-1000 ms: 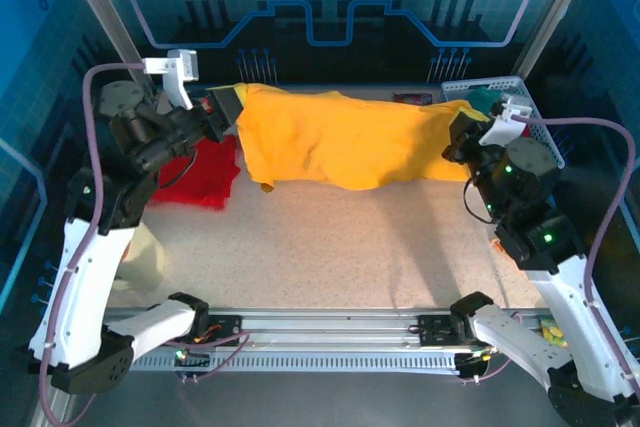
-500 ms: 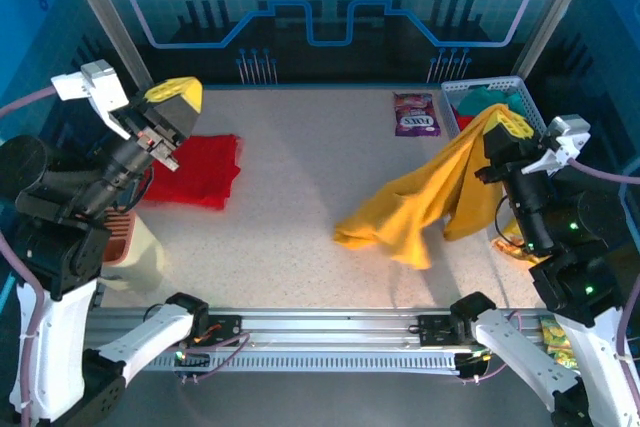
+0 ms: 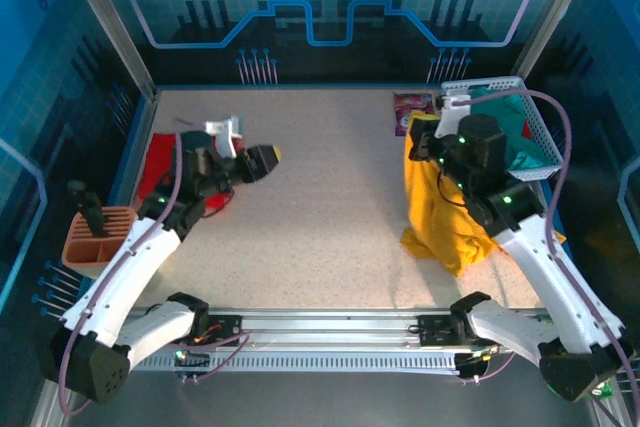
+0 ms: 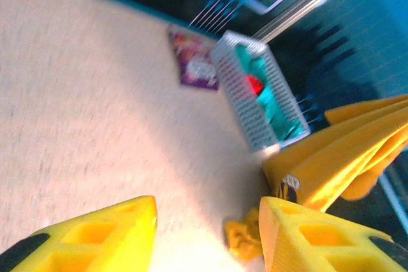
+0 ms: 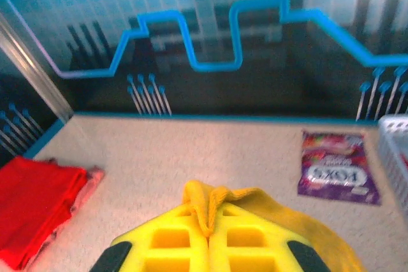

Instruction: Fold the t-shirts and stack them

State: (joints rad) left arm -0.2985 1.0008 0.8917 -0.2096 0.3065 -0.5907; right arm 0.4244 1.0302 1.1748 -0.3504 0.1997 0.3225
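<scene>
Left gripper (image 4: 207, 237) has dropped the mustard t-shirt (image 3: 440, 212) and swung down beside the red t-shirt (image 5: 35, 205); its jaws are apart with nothing held. Right gripper (image 5: 207, 224) is clamped on the mustard t-shirt's edge. It hangs bunched, its lower end on the table near the basket (image 3: 490, 83).
</scene>
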